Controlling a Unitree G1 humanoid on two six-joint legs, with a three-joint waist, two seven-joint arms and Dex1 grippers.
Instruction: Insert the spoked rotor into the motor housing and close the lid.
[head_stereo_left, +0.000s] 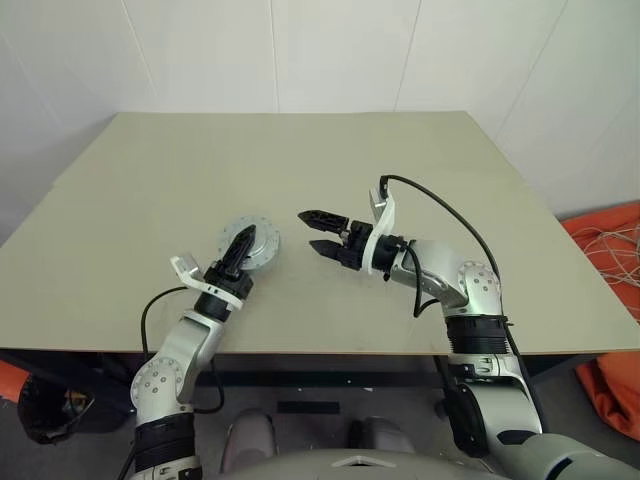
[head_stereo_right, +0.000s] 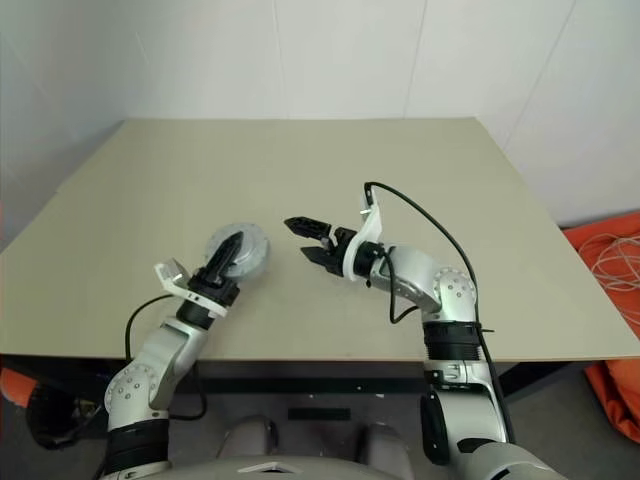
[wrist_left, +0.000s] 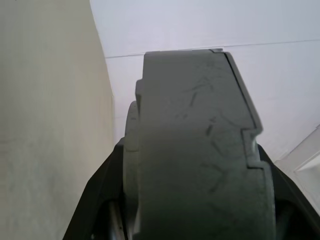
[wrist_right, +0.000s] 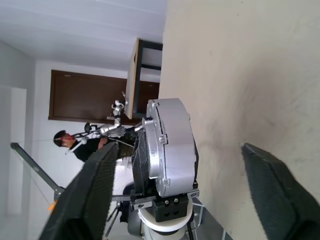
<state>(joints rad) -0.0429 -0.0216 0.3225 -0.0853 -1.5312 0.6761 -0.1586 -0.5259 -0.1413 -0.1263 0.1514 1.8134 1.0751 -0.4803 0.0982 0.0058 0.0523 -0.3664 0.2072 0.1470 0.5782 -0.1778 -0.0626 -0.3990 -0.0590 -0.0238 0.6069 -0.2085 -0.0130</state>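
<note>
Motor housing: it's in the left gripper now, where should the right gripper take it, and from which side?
Probably across the rim of the motor housing, coming in from the robot's right. The left gripper holds the round shell flat above the table, clamped from the near left, so its right rim is free. The right gripper is open, level and beside it, pointing at it, so its fingers can straddle the thickness.

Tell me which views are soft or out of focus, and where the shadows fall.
Left wrist view: the motor housing sits so close that its grey side looks soft. Right wrist view: the housing is crisp, while the right gripper's own fingers blur in the foreground. Left eye view: even light, with a faint shadow under the right gripper on the table.
</note>
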